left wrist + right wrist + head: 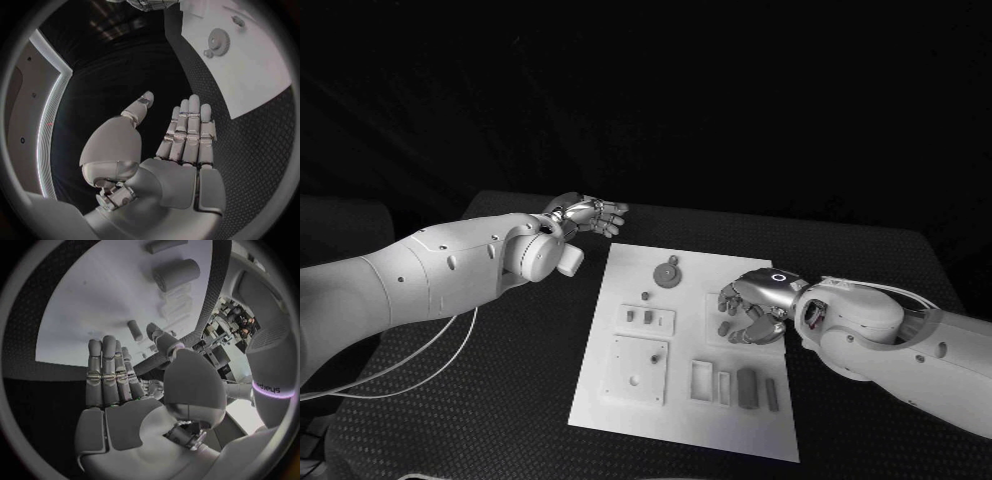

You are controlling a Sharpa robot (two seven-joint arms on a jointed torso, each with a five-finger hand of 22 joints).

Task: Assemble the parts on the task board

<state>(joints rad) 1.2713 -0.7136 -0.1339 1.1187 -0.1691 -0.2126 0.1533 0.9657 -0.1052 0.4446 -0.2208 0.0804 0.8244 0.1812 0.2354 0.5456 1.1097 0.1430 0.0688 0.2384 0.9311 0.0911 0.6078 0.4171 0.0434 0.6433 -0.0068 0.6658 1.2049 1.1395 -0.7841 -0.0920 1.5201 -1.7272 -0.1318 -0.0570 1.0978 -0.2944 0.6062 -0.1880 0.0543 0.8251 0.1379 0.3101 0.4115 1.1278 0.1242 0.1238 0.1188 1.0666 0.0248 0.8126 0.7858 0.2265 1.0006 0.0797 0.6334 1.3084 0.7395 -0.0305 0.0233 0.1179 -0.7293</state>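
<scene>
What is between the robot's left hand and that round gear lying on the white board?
Nothing visible. The left hand hovers open over the black table beyond the task board's far left corner. The gear lies uncovered on the board's far part, with bare board and table between them.

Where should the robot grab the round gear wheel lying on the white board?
Probably by its toothed rim, coming straight down from above: the gear lies flat on the task board, so only its edge gives fingers something to pinch. The open left hand looks nearer.
</scene>
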